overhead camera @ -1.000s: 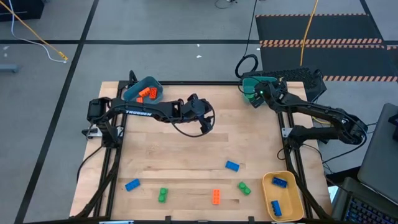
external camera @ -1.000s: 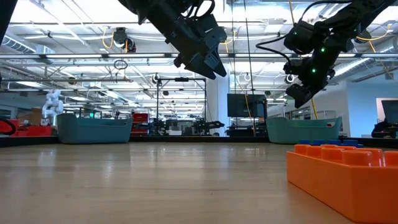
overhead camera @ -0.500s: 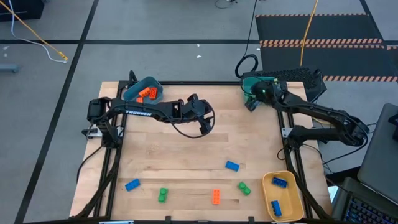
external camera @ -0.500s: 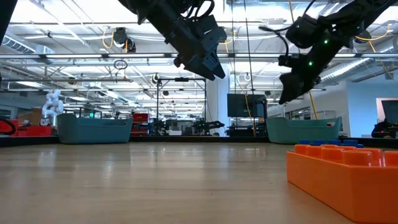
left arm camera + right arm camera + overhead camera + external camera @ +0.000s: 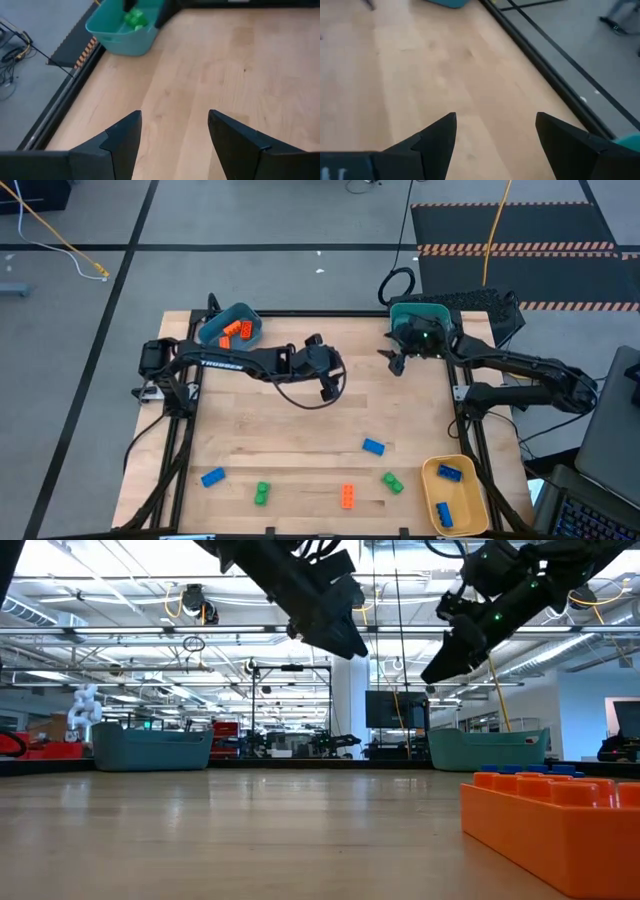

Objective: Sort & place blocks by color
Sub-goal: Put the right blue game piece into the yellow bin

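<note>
The left gripper (image 5: pixel 330 385) hangs above the middle of the pale wooden table (image 5: pixel 300 430), its two dark fingers (image 5: pixel 122 137) spread wide with only bare wood between them; it holds nothing. The right gripper (image 5: pixel 393 360) hovers just in front of the teal plastic bin at the table's far right corner (image 5: pixel 420 308), its fingers (image 5: pixel 437 135) likewise parted and empty, touching nothing.

In the left wrist view that teal bin holds a green studded plastic block (image 5: pixel 134 19). A second teal plastic bin at the far left corner (image 5: pixel 215 330) holds orange studded blocks (image 5: pixel 236 330). A yellow plastic bin at the near right corner (image 5: pixel 428 490) holds two blue studded blocks (image 5: pixel 449 472).

Loose blocks lie on the near part of the table, well apart from both grippers: a blue block near the left edge (image 5: pixel 212 477), a green block beside it (image 5: pixel 262 493), an orange block (image 5: pixel 347 496), another green block (image 5: pixel 392 482), and a blue block farther in (image 5: pixel 373 446).
</note>
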Robot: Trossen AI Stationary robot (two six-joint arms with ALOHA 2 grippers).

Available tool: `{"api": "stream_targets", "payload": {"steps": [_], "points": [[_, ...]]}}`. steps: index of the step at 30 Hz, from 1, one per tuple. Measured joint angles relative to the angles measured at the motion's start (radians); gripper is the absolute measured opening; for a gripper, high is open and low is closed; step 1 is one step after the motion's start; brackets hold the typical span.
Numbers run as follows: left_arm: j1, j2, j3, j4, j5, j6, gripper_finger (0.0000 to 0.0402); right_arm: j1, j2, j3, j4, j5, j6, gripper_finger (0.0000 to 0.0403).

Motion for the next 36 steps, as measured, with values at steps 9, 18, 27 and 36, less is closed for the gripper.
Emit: {"api": "stream_targets", "payload": {"steps": [9,18,27,36], "points": [[-0.034,-0.054,-0.001,-0.007,0.081,-0.04,0.0232,0.086,0.001,0.0,0.01,0.0,-0.137,0.0265],[-0.118,-0.04,0.0,-0.138,0.219,-0.172,0.0232,0.204,0.032,-0.001,-0.001,-0.129,-0.007,0.0265],[-0.267,-0.04,0.0,-0.382,0.18,-0.368,0.0232,0.414,0.069,0.0,-0.058,0.032,0.081,0.0265],[-0.348,-0.04,-0.001,-0.369,0.102,-0.442,0.0232,0.608,0.082,0.0,-0.173,0.109,0.236,0.0265]]}}
